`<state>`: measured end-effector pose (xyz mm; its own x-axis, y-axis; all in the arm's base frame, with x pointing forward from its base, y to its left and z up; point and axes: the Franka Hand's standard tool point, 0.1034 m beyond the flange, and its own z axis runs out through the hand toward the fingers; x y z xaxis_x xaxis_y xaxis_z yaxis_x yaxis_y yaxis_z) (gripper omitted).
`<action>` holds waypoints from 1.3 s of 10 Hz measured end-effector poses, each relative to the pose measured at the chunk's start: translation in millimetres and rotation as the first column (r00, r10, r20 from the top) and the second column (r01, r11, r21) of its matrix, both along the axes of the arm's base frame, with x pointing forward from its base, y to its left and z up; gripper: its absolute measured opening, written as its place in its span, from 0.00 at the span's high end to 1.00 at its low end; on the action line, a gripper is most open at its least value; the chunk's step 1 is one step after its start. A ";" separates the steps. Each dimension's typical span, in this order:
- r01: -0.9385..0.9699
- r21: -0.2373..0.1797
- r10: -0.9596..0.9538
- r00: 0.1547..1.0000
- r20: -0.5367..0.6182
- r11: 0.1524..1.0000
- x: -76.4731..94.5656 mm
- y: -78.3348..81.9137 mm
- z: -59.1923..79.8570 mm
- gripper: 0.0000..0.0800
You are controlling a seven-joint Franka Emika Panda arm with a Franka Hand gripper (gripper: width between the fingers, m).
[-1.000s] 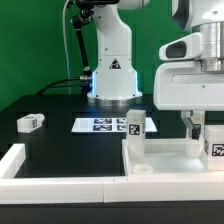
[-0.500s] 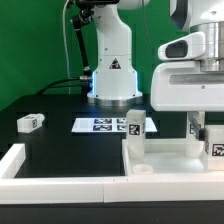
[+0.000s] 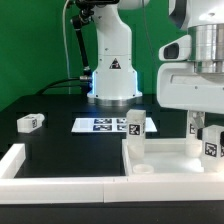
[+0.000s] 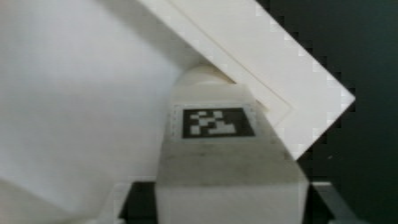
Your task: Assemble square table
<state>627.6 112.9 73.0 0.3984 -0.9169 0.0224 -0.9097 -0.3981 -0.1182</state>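
Note:
The white square tabletop lies at the exterior view's right, with one tagged white leg standing upright at its far left corner. My gripper hangs over the tabletop's right side and is shut on another tagged leg, held upright at the tabletop's right corner. In the wrist view the held leg runs out from between my gripper's fingers to the tabletop's rim corner. A third leg lies loose on the black table at the left.
The marker board lies flat in front of the robot's base. Low white wall bars run along the front and the left of the work area.
My gripper has shifted slightly toward the exterior view's left and closed on the leg. The tabletop and the other legs have not moved.

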 end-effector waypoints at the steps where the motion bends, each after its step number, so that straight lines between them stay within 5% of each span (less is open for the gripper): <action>1: 0.250 0.078 -0.249 0.968 -0.023 0.965 -1.0 0.7 -0.6 0.64; 2: 0.372 0.109 -0.371 0.928 -0.032 0.922 -1.6 1.4 -1.1 0.64; 6: 0.499 0.120 -0.496 0.867 -0.056 0.859 -2.2 1.6 -1.5 0.63; 8: 0.337 0.052 -0.336 0.942 -0.020 0.940 -4.2 12.2 1.6 0.26; 10: -0.085 -0.038 0.086 0.996 0.016 0.996 -5.1 28.2 1.4 0.21; 13: -0.314 -0.076 0.316 0.949 0.013 0.946 -3.7 24.7 1.4 0.19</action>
<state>623.8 137.6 74.3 0.6649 -0.7406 0.0970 -0.7339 -0.6719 -0.0999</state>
